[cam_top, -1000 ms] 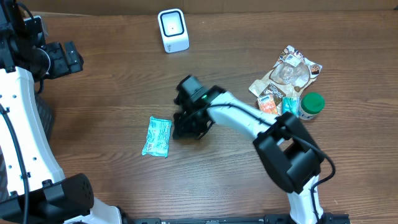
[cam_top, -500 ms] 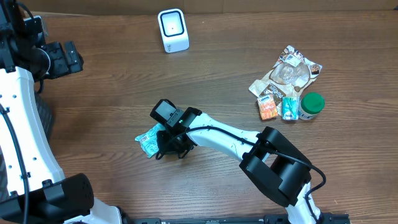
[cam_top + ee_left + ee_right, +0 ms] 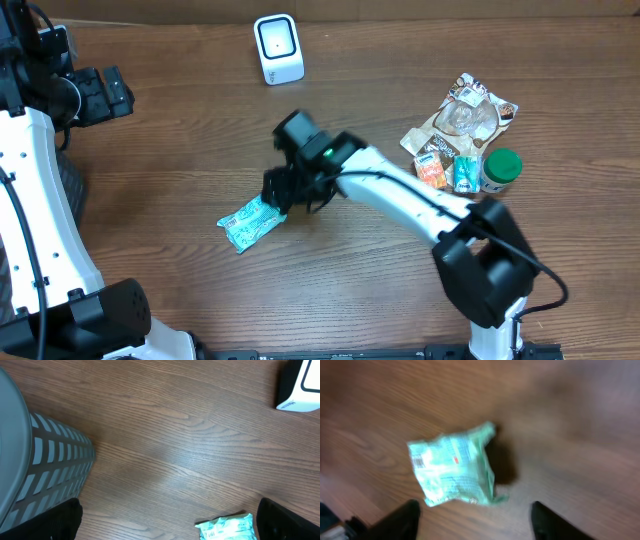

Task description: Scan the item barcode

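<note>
Two grippers, neither holding anything; the right gripper [image 3: 474, 510] hangs just above the packet [image 3: 455, 470] with its fingers [image 3: 402, 520] spread; the packet lies loose on the table [image 3: 180, 170], print side up, well apart from the scanner [image 3: 278, 48]. Spread like that, the fingers seem placed for a grip by the edges that would leave the barcode uncovered; the left gripper [image 3: 100, 95] sits wide apart at the table's far corner, out of the way.
</note>
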`<state>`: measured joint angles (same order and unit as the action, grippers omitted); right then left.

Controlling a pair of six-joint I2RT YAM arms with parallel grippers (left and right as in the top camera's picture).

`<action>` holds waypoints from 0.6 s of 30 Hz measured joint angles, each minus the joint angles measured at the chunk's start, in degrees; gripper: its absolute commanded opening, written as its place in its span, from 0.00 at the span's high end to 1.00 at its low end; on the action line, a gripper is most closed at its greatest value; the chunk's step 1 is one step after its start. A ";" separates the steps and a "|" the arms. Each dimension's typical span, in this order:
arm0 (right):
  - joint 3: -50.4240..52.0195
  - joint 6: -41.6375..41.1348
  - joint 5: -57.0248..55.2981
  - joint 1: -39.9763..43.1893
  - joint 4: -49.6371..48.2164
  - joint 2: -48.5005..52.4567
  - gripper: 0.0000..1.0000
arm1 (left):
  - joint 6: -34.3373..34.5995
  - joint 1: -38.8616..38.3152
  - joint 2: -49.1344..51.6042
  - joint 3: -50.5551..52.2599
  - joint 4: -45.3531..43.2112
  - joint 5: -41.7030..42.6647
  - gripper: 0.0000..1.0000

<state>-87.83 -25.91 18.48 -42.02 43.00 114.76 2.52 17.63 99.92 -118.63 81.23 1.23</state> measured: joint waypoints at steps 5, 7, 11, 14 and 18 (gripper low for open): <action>-0.35 8.04 5.14 3.87 -5.64 1.14 0.28 | 0.00 0.00 0.00 0.00 0.00 -0.02 0.00; -0.35 9.94 7.61 3.98 -6.32 2.69 0.29 | 0.00 -0.02 0.00 0.00 0.02 0.00 0.00; -0.35 11.78 10.95 3.02 -5.64 5.64 0.29 | 0.00 -0.02 0.00 0.00 0.00 0.00 0.00; -0.33 12.46 12.22 2.43 -4.81 6.40 0.29 | 0.00 -0.02 0.00 0.00 0.00 0.00 0.00; -0.33 12.76 13.51 1.53 -5.27 6.88 0.29 | 0.00 0.00 0.00 0.00 0.02 0.00 0.00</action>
<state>-88.16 -13.15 31.99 -40.49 37.74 121.64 2.52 17.63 99.92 -118.63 81.25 1.23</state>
